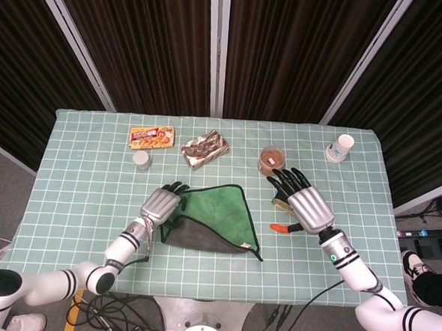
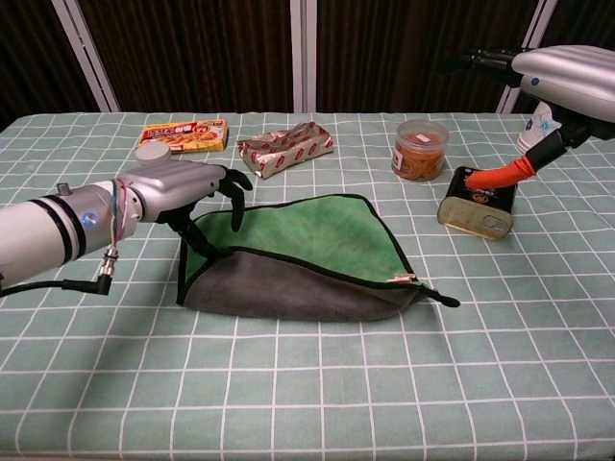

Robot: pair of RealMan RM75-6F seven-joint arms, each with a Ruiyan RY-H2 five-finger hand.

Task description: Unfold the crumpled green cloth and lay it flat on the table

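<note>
Folded green microfibre cloth with grey underside and black edging (image 1: 210, 219) (image 2: 293, 254) lies mid-desk on the green-and-white checked desk cover (image 1: 70, 171) (image 2: 288, 384), roughly four-sided, grey layer showing along the near edge.

Left hand (image 1: 161, 204) (image 2: 178, 187) at the cloth's left corner; dark fingers (image 2: 233, 197) curled down over the edge, tips on or touching the fabric. Whether the corner is actually pinched: cannot tell.

Right hand (image 1: 306, 204) (image 2: 562, 77) raised above the desk, well right of the cloth, fingers spread, holding nothing; orange-tipped thumb pointing down over the dark rectangular tin (image 2: 478, 204).

Behind: clear plastic tub with brown contents (image 1: 271, 160) (image 2: 420, 149), white paper cup (image 1: 341, 147), silver-red foil snack packet (image 1: 205, 148) (image 2: 285, 148), yellow-red snack box (image 1: 151, 137) (image 2: 184, 134).
</note>
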